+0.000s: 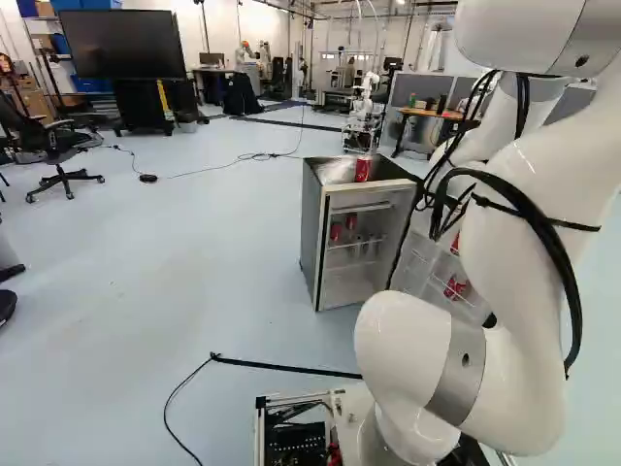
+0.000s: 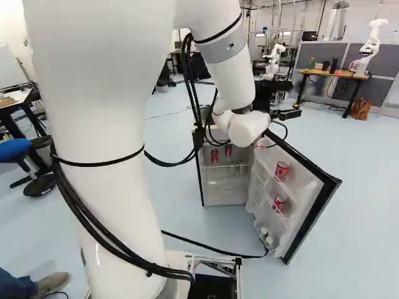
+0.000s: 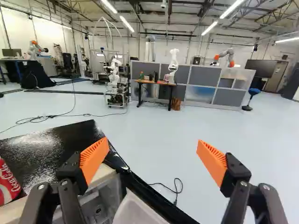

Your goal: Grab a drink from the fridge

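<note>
While one fridge point(image 1: 311, 233) stands open | one can point(image 1: 363, 170) on top | end effector point(image 2: 288, 103) open

Can point(image 1: 363, 169) on fridge point(image 1: 311, 228), cans point(image 2: 282, 170) in door point(image 2: 312, 218)

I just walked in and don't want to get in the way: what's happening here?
A white robot arm reaches over a small fridge whose door stands open, apparently to fetch a drink. Its tool is open and holds nothing. Red cans sit in the door and inside the fridge; another can stands on top.
</note>
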Tool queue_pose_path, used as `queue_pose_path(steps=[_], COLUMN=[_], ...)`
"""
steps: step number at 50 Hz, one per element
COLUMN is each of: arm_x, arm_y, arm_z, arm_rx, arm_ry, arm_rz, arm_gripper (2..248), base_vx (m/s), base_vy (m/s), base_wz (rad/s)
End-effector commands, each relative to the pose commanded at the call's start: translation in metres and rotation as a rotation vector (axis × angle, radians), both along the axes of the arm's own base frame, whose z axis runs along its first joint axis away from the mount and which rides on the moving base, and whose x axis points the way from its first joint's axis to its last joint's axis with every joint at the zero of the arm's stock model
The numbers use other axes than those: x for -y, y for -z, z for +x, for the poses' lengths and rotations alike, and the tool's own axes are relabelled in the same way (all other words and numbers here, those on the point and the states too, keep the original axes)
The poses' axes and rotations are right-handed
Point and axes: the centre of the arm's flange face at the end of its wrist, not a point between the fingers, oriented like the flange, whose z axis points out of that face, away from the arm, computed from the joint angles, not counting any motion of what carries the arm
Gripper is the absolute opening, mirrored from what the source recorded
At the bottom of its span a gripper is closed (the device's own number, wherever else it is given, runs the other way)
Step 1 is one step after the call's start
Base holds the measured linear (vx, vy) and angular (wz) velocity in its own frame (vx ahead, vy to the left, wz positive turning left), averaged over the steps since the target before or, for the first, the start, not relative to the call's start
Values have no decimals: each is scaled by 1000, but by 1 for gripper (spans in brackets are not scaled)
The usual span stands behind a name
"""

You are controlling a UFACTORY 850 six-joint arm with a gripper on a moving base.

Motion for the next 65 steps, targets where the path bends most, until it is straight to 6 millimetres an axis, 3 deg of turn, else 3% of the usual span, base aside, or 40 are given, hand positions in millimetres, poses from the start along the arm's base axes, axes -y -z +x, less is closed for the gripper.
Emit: queue_pose_path(steps=[43, 65], arm_x=[80, 111], arm_y=[-14, -16], arm_z=[0, 22], arm_rx=[-103, -170], arm_ry=[231, 293], arm_rz=[207, 362], arm_gripper=[247, 247], base_vx=[0, 0], base_vy=[0, 0], base_wz=[0, 0])
